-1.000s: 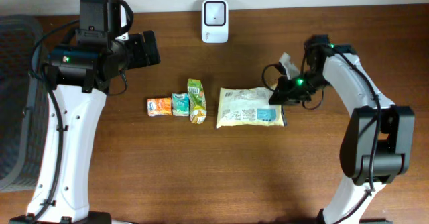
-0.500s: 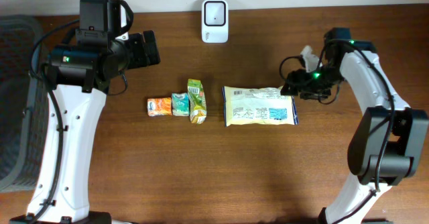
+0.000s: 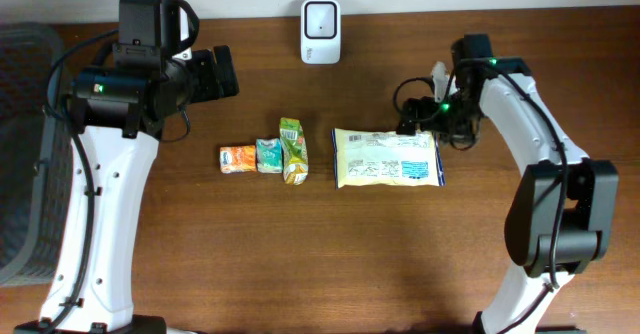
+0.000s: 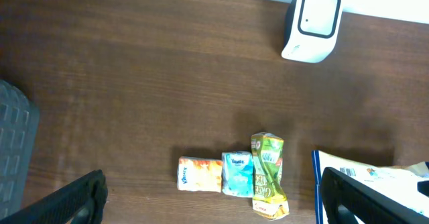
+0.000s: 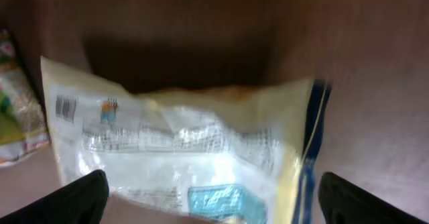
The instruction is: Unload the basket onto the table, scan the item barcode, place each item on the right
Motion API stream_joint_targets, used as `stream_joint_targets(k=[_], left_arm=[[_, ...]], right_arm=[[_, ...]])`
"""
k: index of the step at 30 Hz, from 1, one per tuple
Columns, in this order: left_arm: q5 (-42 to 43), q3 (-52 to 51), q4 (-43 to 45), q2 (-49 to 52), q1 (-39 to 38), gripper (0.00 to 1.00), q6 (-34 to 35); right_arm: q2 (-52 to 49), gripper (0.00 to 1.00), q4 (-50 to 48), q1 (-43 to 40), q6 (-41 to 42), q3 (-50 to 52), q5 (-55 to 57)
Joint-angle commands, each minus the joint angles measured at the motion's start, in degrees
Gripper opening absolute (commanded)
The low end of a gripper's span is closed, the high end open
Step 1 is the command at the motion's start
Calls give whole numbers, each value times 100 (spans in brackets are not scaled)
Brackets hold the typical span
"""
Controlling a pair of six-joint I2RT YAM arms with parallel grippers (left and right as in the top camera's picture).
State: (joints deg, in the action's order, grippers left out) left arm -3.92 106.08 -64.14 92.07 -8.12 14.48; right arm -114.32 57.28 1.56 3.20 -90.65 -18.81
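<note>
The yellow snack bag (image 3: 388, 158) lies flat on the wooden table (image 3: 300, 264), printed back facing up, with its barcode (image 5: 65, 107) showing near one corner. The right gripper (image 3: 418, 126) hangs just above the bag's far right end with its jaws spread wide, holding nothing. Left of the bag sit a green pouch (image 3: 292, 150), a blue-green packet (image 3: 268, 155) and an orange packet (image 3: 237, 159) in a close row. The white scanner (image 3: 320, 18) stands at the table's back edge, well apart from the bag. The left gripper (image 3: 222, 72) is raised over the left side, jaws wide and empty
</note>
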Motion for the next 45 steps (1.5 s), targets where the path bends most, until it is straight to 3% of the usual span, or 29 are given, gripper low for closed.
stream_joint_targets(k=[1,14,24,30,31,39,45], left_arm=[[-61,24,-7,-70,4,99,-90],[-57,24,-4,-70,4,99,-90],[-59,24,-7,-70,4,99,-90],[-57,24,-7,-70,0,99,-90],[-57,24,-4,-70,-13,99,-90],[-59,24,-4,-70,4,99,-92],[-44,24,-7,-70,0,99,-90]], right_arm=[[57,99,-216,-184,-750,-87,343],[-1215,99,-356,-634,-1801,-85,-2732],[-1731,98,-166,-120,-2057,76,-2909],[-1731,41,-341,17,-2031,501,-2422],[-1731,36,-348,-9,-2031,516,-2426],[-1681,6,9,-271,-2013,195,-3357],[-1049,4,1202,-380,-2347,-494,-3576]])
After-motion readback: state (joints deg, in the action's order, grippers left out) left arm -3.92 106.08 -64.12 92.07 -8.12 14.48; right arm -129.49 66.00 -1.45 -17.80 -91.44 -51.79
